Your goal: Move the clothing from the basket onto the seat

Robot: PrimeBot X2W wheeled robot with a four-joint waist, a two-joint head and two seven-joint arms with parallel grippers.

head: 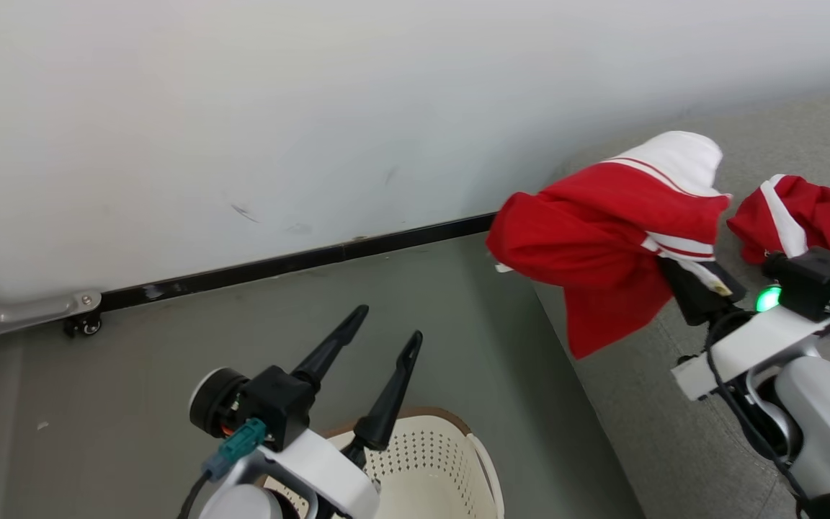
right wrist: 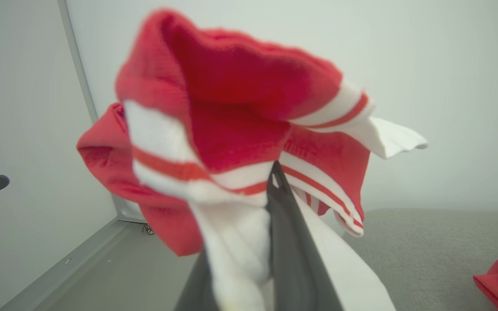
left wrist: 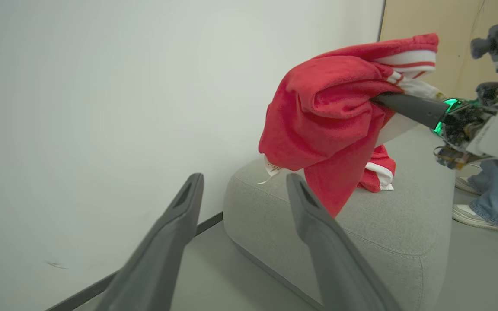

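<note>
Gripping a red white-striped garment [head: 588,231], the right gripper [head: 689,285] is clamped tight on its folds above the grey seat [head: 638,404].
The cloth hangs free over the seat's floor-side edge. A second red garment [head: 811,216] lies on the seat nearby, apart. The left gripper [head: 388,324] is spread wide, holding nothing, above the cream basket [head: 429,461] on the floor.

Floor [head: 451,317] between basket [head: 451,461] and seat [head: 638,418] gives passage up to the wall [head: 314,108]; a red garment [head: 818,216] lies on the seat
</note>
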